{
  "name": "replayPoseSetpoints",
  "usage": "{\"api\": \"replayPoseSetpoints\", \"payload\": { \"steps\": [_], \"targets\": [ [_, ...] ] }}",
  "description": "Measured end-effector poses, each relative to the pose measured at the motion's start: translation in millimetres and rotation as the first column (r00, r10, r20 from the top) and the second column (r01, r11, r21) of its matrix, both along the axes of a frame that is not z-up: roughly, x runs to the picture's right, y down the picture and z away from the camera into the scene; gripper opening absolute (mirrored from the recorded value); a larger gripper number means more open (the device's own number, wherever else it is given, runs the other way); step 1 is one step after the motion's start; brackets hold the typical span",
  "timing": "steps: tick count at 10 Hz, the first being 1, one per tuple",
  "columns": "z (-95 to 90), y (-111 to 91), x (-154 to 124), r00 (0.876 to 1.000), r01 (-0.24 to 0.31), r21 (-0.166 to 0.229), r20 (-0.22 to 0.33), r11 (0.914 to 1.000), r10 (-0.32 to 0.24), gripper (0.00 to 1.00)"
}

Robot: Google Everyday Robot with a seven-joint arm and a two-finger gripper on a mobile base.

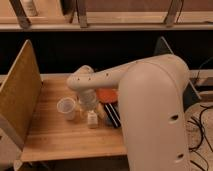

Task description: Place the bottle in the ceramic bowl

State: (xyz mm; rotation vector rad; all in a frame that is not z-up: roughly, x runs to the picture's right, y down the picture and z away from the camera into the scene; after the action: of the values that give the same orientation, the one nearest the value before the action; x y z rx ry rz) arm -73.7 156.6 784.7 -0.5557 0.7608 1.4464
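Note:
The bottle [92, 119], small and whitish, stands upright on the wooden table [55, 137]. Just above its top hangs my gripper [89, 104], open and holding nothing; the arm reaches it from the right and hides the bottle's cap. The ceramic bowl [106, 94], orange-red and shallow, lies right behind the gripper, partly covered by the arm.
A translucent plastic cup [66, 108] stands left of the bottle, close to the gripper. A flat dark object [113, 116] lies right of the bottle. A tall woven panel [19, 95] borders the table's left side. The robot's white body [155, 120] fills the right.

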Motion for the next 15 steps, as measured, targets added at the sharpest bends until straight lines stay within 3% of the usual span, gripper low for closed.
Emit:
{"api": "replayPoseSetpoints", "payload": {
  "steps": [3, 5, 8, 11, 14, 15],
  "targets": [
    [11.7, 18, -18, 0.999, 0.028, -0.049, 0.037, 0.9984, -0.027, 0.65],
    [28.1, 19, -27, 0.998, 0.039, -0.037, 0.059, 0.9986, -0.037, 0.65],
    [55.5, -1, -49, 0.992, 0.013, 0.055, 0.122, 0.9984, -0.019, 0.65],
    [74.1, -14, -60, 0.985, 0.018, 0.135, 0.167, 0.9906, -0.041, 0.65],
    [88.2, -44, -31, 0.993, 0.062, 0.233, 0.084, 0.9705, -0.084, 0.65],
    [89.1, -59, -23, 0.995, 0.073, 0.273, 0.052, 0.9592, -0.090, 0.65]
  ]
}}
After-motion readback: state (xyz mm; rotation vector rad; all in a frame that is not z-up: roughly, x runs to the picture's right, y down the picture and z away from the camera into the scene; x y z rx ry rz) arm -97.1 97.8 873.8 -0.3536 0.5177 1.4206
